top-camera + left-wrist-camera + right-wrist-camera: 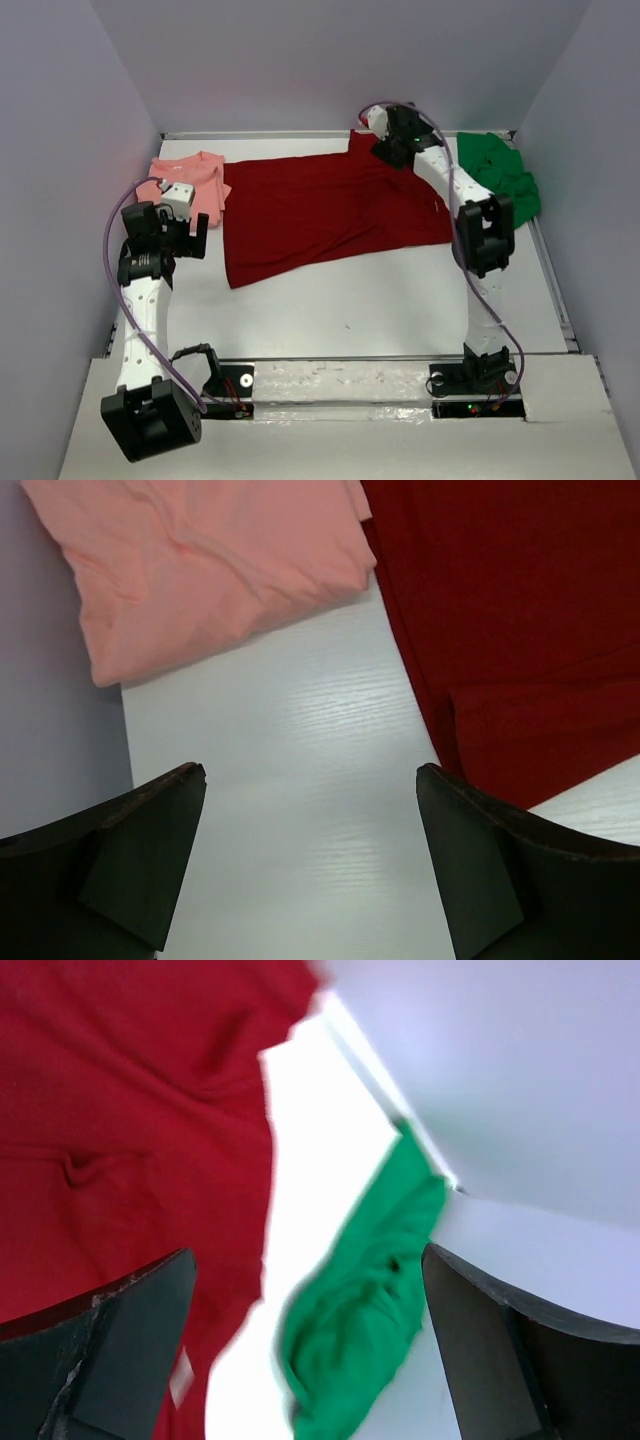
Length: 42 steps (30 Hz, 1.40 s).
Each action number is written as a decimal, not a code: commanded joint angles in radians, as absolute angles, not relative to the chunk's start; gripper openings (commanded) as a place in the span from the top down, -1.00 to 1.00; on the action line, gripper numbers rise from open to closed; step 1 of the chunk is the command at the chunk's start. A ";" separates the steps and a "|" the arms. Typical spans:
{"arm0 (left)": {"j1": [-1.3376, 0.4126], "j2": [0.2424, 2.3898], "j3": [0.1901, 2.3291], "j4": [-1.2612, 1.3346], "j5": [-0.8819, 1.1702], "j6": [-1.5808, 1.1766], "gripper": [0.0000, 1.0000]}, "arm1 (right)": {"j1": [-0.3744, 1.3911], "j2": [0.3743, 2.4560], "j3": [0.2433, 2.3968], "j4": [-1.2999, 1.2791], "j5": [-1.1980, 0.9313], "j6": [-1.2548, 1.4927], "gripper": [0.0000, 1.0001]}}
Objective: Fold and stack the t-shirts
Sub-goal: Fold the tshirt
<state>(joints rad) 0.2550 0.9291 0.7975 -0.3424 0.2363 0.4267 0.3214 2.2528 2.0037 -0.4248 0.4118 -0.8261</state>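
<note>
1. T-shirts: the dark red t-shirt (330,210) lies spread out across the far middle of the white table (350,300).
2. The salmon pink t-shirt (195,180) sits folded in the far-left corner, its edge meeting the red one.
3. The bright green t-shirt (500,170) is crumpled in the far-right corner against the wall, apart from the red.
4. The left gripper (310,780) hangs over bare table between pink and red, its jaws spread wide and empty.
5. The right gripper (308,1255) hovers above the far edge of the red shirt, with green cloth beside it. Its jaws are parted and grasp nothing.
</note>
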 commanded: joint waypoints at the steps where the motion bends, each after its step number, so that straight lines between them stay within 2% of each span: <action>1: 0.224 1.014 0.877 -0.420 0.333 0.485 -0.98 | 0.308 1.913 1.956 -0.472 0.374 -0.648 -0.99; 3: 0.154 1.055 0.919 -0.468 0.308 0.498 -0.98 | 0.308 1.795 1.842 -0.518 0.308 -0.568 -0.84; 4: 0.128 1.093 0.931 -0.485 0.292 0.517 -0.98 | 0.308 1.760 1.794 -0.550 0.267 -0.546 -0.61; 5: 0.079 1.110 0.946 -0.503 0.264 0.525 -0.98 | 0.308 1.729 1.746 -0.575 0.241 -0.532 0.02; 6: 0.058 1.127 0.950 -0.512 0.253 0.534 -0.98 | 0.308 1.674 1.644 -0.581 0.233 -0.494 0.36; 7: 0.036 1.156 0.956 -0.517 0.235 0.546 -0.93 | 0.308 1.652 1.590 -0.583 0.224 -0.482 0.99; 9: 0.035 1.190 0.960 -0.515 0.232 0.552 -0.85 | 0.308 1.605 1.454 -0.586 0.213 -0.460 1.00; 13: 0.034 1.271 0.982 -0.545 0.193 0.557 -0.83 | 0.308 1.574 1.309 -0.600 0.140 -0.396 1.00; 17: 0.034 1.350 0.991 -0.564 0.167 0.557 -0.82 | 0.308 1.603 1.241 -0.598 0.059 -0.376 1.00; 25: 0.034 1.453 1.094 -0.696 0.276 0.566 -0.79 | 0.308 1.736 1.288 -0.612 0.049 -0.380 1.00; 36: 0.034 1.560 1.114 -0.753 0.334 0.545 -0.75 | 0.308 1.870 1.324 -0.597 0.031 -0.394 1.00; 40: 0.034 1.589 1.112 -0.756 0.359 0.540 -0.67 | 0.308 1.904 1.344 -0.598 0.038 -0.399 1.00; 42: 0.032 1.595 1.117 -0.768 0.376 0.545 -0.52 | 0.308 1.920 1.348 -0.597 0.046 -0.402 1.00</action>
